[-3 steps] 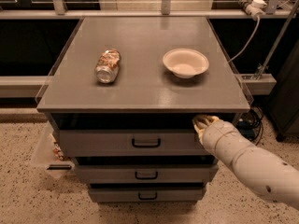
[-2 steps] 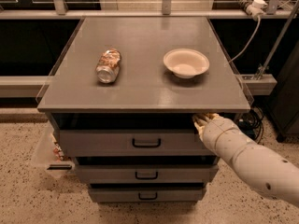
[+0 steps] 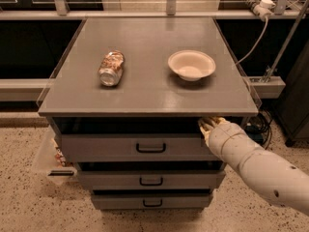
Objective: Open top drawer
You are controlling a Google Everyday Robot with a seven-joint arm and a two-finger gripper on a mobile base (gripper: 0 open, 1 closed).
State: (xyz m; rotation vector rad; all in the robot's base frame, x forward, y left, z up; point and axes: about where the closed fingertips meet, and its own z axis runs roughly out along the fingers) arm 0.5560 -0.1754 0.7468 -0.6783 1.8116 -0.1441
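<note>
The top drawer (image 3: 111, 147) is the widest grey front, with a small black handle (image 3: 150, 148) at its centre. It stands pulled out a little, with a dark gap under the cabinet top. My gripper (image 3: 208, 125) is at the drawer's upper right corner, just under the top's front edge, its yellowish tips at the drawer's top rim. My white arm (image 3: 260, 170) comes in from the lower right. Two narrower drawer fronts (image 3: 150, 180) lie below.
On the grey cabinet top (image 3: 149, 86) lie a crushed can (image 3: 111, 68) at left and a pale paper bowl (image 3: 191, 65) at right. A clear plastic bin (image 3: 53, 159) sits at the cabinet's left. Cables and a power strip (image 3: 265, 83) are at right. Speckled floor lies below.
The gripper has stayed at the drawer's upper right corner with only a slight shift. The drawer front looks much the same.
</note>
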